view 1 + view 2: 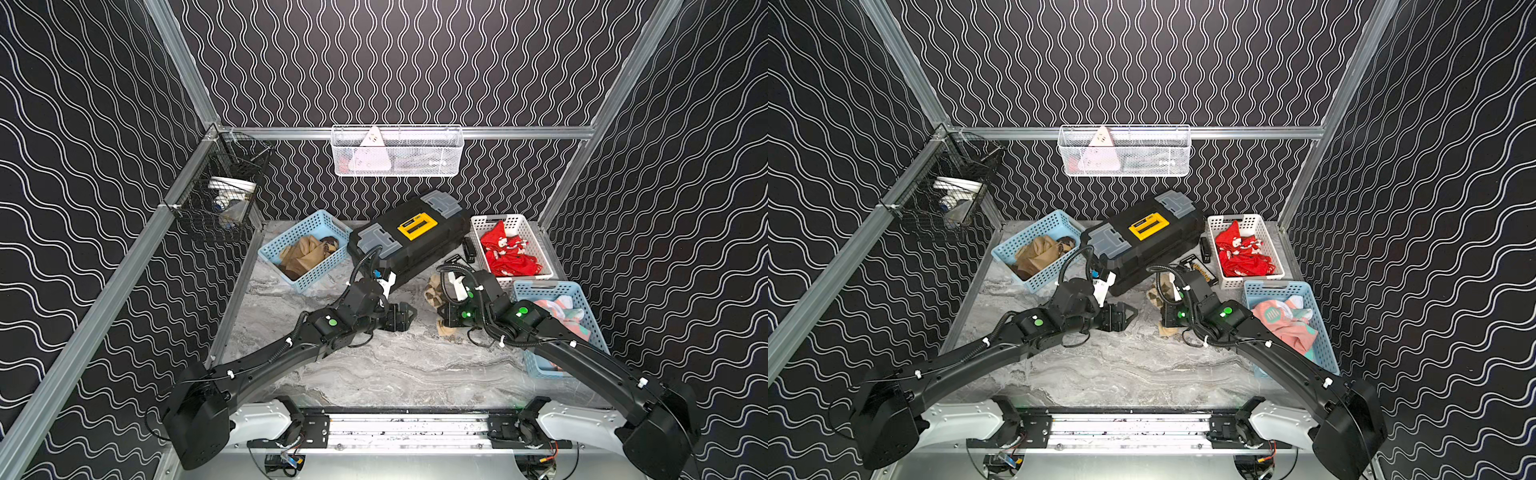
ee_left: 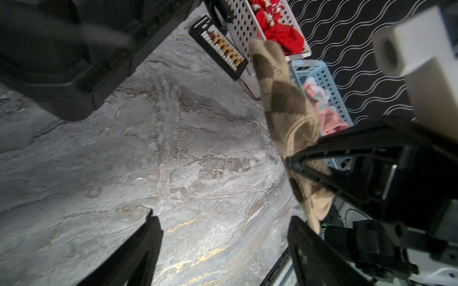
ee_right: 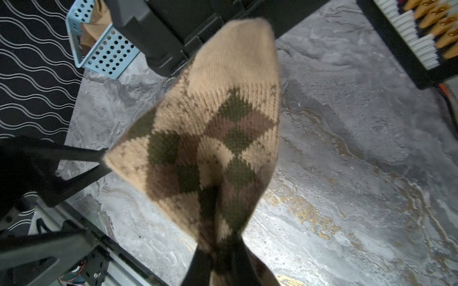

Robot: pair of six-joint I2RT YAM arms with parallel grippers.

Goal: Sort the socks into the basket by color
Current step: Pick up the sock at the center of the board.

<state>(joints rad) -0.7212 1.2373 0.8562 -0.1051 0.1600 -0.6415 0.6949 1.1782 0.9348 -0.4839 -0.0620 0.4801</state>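
Closest of all is the tan-and-brown argyle sock, filling the right wrist view, with the right pincer clamped tight on one end of it. In both top views the sock shows on either side of that pincer, toward the right of the marbled worktop and just in front of the black toolbox. Whether its loose end touches the worktop I cannot tell.

Near the middle of the worktop, the left pincer stands spread wide with nothing in it, only bare marble between its fingers. Seen from the right wrist, one of them comes right up to the sock's edge, though I cannot say that they touch.

At the back left, a pale blue basket holds tan socks. At the back right, a white basket holds red socks. Just in front of it, a second blue basket holds pink socks, partly hidden under the right arm.
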